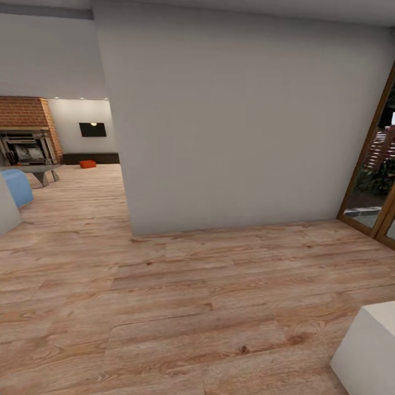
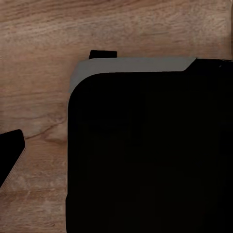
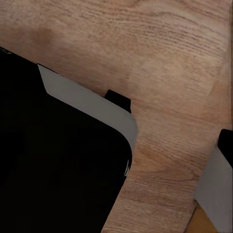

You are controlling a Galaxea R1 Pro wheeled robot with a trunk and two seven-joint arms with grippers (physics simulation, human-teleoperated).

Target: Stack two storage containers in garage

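A small red-orange storage container (image 1: 88,164) sits far off at upper left on grained wood planks (image 1: 181,307), beside a brick chimney (image 1: 24,112); gripper states cannot be told

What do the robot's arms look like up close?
In the wrist views, the part nearest the camera is a big black block with a rounded corner and a grey edge, seen over the wood plank floor. The right wrist view shows the same black and grey body. The jaws themselves cannot be made out.
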